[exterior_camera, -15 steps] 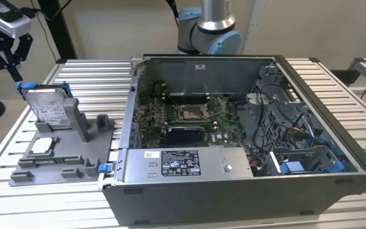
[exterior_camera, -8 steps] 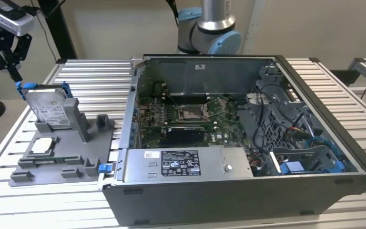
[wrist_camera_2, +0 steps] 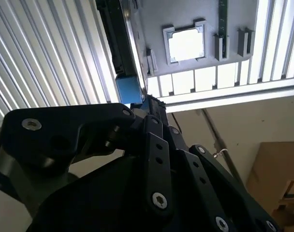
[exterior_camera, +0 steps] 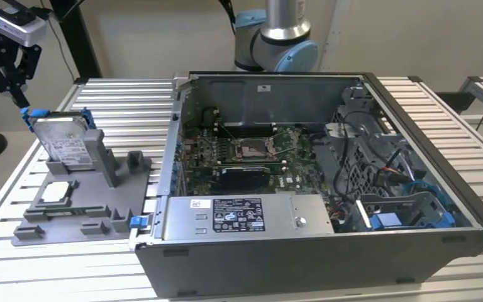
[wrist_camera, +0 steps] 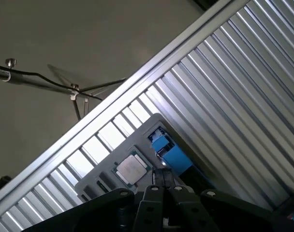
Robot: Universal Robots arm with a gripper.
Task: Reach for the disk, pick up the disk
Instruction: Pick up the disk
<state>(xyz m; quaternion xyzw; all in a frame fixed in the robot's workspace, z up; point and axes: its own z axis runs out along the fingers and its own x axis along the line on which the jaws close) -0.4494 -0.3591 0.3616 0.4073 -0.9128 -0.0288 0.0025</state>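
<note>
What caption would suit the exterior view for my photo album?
Robot gripper at the top corner of the blue-edged disk standing upright in a grey fixture tray, beside an open computer case.

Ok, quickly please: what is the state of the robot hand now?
The hand is at the top corner of the flat silver-grey metal disk with blue edging; it is closed.

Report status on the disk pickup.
Tool at top blue corner of disk. Disk upright in grey tray, not lifted. Open computer case stands apart.
</note>
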